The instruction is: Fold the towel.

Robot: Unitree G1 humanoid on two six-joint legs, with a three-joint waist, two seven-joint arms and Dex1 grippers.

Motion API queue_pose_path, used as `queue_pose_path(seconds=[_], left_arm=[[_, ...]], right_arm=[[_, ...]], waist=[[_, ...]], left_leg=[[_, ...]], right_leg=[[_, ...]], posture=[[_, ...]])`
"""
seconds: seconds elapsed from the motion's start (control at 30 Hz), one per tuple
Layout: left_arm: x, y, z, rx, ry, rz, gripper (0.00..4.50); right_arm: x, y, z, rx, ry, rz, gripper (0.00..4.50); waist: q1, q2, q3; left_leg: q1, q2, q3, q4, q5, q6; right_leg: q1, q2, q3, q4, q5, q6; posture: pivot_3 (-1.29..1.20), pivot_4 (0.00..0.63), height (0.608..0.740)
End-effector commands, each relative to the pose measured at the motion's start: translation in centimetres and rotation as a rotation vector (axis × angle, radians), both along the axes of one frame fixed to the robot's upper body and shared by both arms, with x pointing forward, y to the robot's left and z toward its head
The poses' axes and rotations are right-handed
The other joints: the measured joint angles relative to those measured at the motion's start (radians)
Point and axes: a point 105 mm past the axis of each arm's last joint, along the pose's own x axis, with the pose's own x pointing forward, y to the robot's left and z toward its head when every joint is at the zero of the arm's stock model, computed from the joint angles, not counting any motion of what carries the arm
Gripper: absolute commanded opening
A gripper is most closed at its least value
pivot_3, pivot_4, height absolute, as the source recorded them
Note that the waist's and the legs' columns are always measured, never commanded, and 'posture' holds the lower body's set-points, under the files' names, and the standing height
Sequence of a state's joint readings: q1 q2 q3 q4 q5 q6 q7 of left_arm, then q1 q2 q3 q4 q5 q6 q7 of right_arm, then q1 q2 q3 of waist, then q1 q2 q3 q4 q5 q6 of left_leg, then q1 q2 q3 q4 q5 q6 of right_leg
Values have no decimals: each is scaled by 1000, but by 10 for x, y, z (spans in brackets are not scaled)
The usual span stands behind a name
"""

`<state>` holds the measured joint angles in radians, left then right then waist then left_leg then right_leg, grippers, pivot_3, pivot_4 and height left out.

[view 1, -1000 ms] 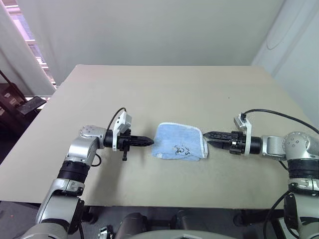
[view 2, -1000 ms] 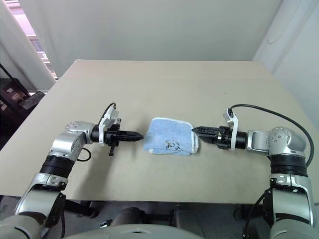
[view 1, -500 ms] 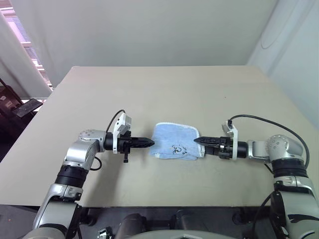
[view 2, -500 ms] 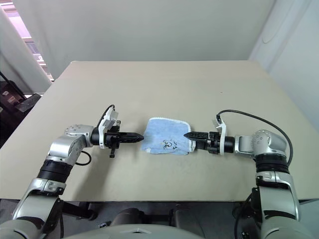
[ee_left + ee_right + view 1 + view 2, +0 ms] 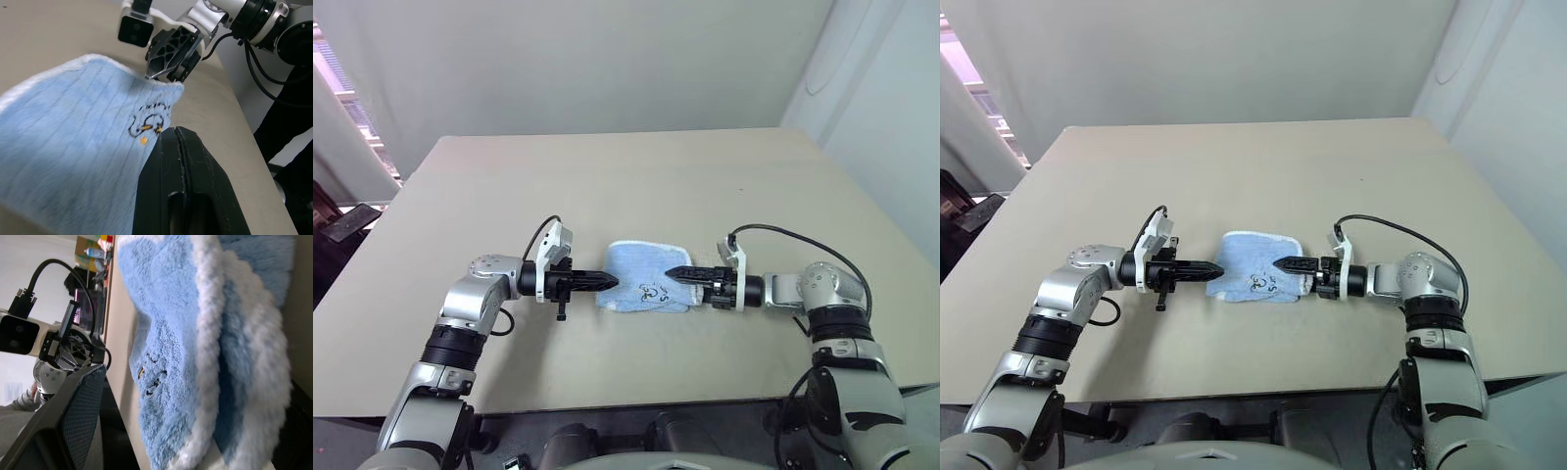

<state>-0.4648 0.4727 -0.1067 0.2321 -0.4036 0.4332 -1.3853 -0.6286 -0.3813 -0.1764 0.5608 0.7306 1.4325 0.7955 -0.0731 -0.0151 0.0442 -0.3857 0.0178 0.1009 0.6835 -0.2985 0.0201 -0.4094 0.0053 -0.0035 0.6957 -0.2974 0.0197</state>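
The towel (image 5: 641, 279), light blue with white edging and a small dark embroidered mark, lies folded in the middle of the table. My left gripper (image 5: 607, 281) is shut, pointing right, its tip at the towel's left edge; in the left wrist view its black fingers (image 5: 181, 161) rise over the cloth (image 5: 73, 127). My right gripper (image 5: 674, 273) points left and reaches over the towel's right side. It is open, and in the right wrist view the layered white edge of the towel (image 5: 220, 347) lies between its fingers (image 5: 73, 416).
The beige table (image 5: 626, 186) has bare room all around the towel, with its front edge near my arms. A dark object (image 5: 347, 220) sits beyond the table's left edge. White walls stand behind and to the right.
My right gripper has moved left, from just off the towel's right edge to over that edge. The left gripper has stayed put. The camera view has shifted.
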Motion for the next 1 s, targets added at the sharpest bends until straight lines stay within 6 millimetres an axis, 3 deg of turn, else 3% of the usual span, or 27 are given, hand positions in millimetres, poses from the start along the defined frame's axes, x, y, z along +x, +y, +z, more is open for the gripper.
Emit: queue_pose_path(seconds=[0.03, 0.13, 0.3, 0.57, 0.63, 0.8, 0.9, 1.0], left_arm=[[-1, -2, 8, 2, -42, -15, 0], [0, -1, 8, 4, -44, -9, 0], [1, 0, 8, 7, -49, 3, 0], [3, 2, 8, 5, -44, 15, 0], [5, 2, 9, 1, -42, 22, 0], [10, 3, 11, -10, -43, 47, 0], [16, 6, 15, -27, -40, 80, 0], [19, 8, 17, -30, -42, 94, 0]], right_arm=[[-2, 19, -7, 6, 40, 43, 4448], [-1, 22, -13, -17, 65, 40, 4448], [3, 21, -23, -33, 94, -2, 2760], [1, 30, -17, 9, 98, 12, 96], [-1, 32, -15, 27, 96, 12, 23], [2, 27, 16, 122, -27, -40, 23], [27, -7, 48, 197, -146, -278, 23], [35, -38, 71, 200, -266, -463, 23]], waist=[[0, 0, 0], [0, 0, 0], [0, 0, 0], [-3, -5, -3], [-3, -5, -3], [2, -2, -1], [6, 1, 0], [21, 1, 0]], left_leg=[[0, 0, 0, 0, 0, 0], [1, 0, 0, 0, 1, -1], [3, 0, 0, 0, 1, -2], [11, 0, 1, 0, 1, -2], [12, 0, 1, 0, 1, -3], [9, 0, 1, -3, 1, -3], [3, 1, 1, -3, 2, -4], [-9, -1, 2, -1, 2, -4]], right_leg=[[0, 0, 0, 0, 0, 0], [0, 0, 0, 2, 0, 0], [0, 0, 0, 3, 0, -1], [8, 0, 1, 3, 0, -1], [8, -1, 1, 3, 0, -2], [4, 0, 1, 3, 0, -4], [0, 0, 1, 3, -1, -5], [-11, -2, 1, 3, -1, -3]], posture=[[0, 0, 724], [0, 0, 724], [0, 0, 724], [0, 0, 724], [0, 0, 724], [0, 0, 724], [0, 0, 724], [0, 0, 724]])
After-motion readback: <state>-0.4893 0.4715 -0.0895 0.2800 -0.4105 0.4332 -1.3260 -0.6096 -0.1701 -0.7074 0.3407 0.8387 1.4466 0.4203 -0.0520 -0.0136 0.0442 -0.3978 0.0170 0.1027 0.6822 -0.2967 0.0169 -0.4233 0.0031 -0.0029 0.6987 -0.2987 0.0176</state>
